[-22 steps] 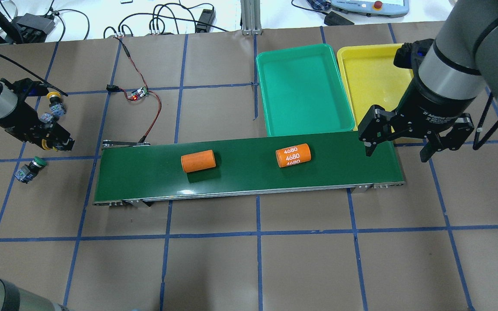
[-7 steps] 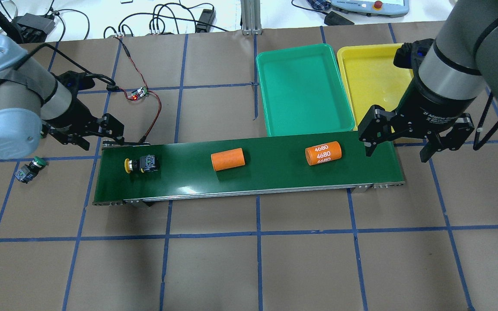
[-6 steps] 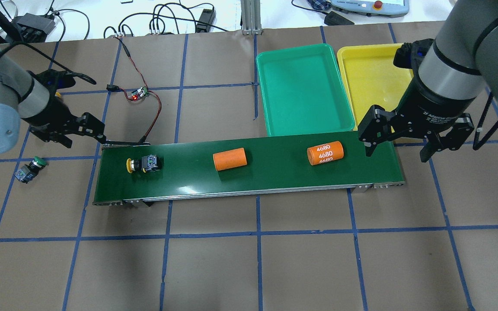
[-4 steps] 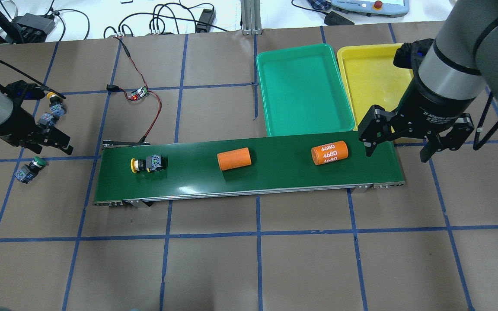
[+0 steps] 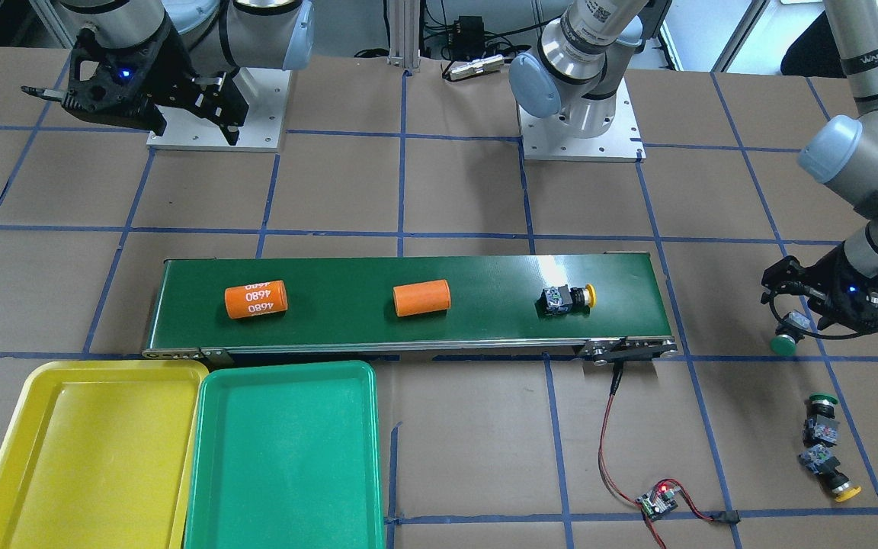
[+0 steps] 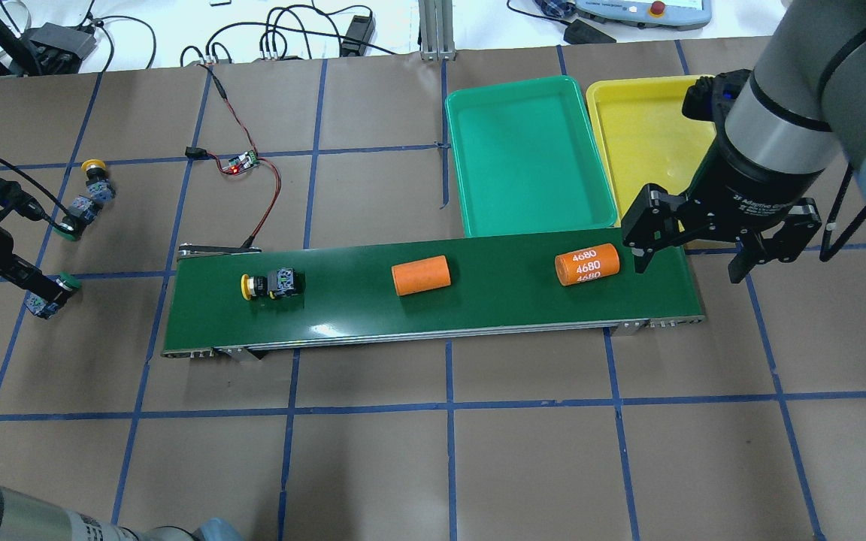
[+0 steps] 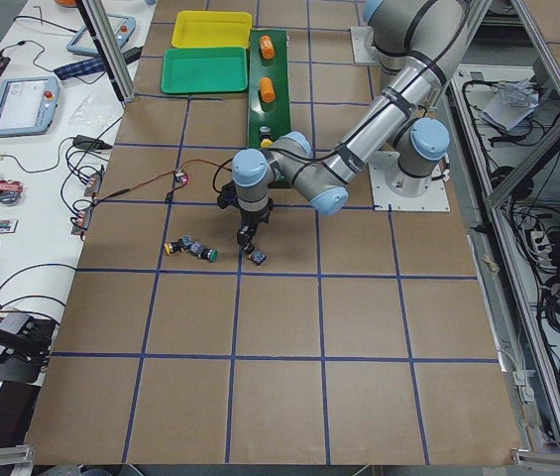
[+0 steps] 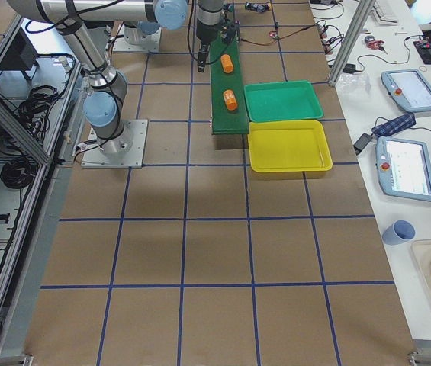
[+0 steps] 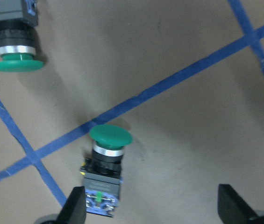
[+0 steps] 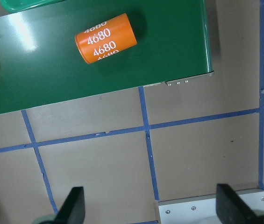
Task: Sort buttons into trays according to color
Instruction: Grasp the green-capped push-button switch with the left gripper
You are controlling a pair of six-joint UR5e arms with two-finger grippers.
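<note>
One yellow button (image 6: 271, 283) lies on its side on the dark-green belt (image 6: 478, 300), near its left end; it also shows in the front view (image 5: 568, 298). On the table left of the belt lie a green button (image 6: 57, 289), a second green button (image 6: 76, 218) and a yellow button (image 6: 95, 174). My left gripper (image 6: 31, 282) is open just above the first green button (image 9: 104, 172), which sits close to one finger (image 9: 75, 210). The green tray (image 6: 527, 158) and yellow tray (image 6: 643, 135) hold nothing. My right gripper (image 6: 692, 259) is open and empty above the belt's right end.
Two orange cylinders ride the belt: a plain one (image 6: 421, 275) mid-belt and one marked 4680 (image 6: 587, 264) near the right end, just left of my right gripper. A small circuit board (image 6: 241, 162) with red-black wires lies behind the belt's left end.
My left gripper put a yellow button on the belt's left end, let go and swung back left over the green button. The belt carried the button and both cylinders rightward. The right arm stayed still.
</note>
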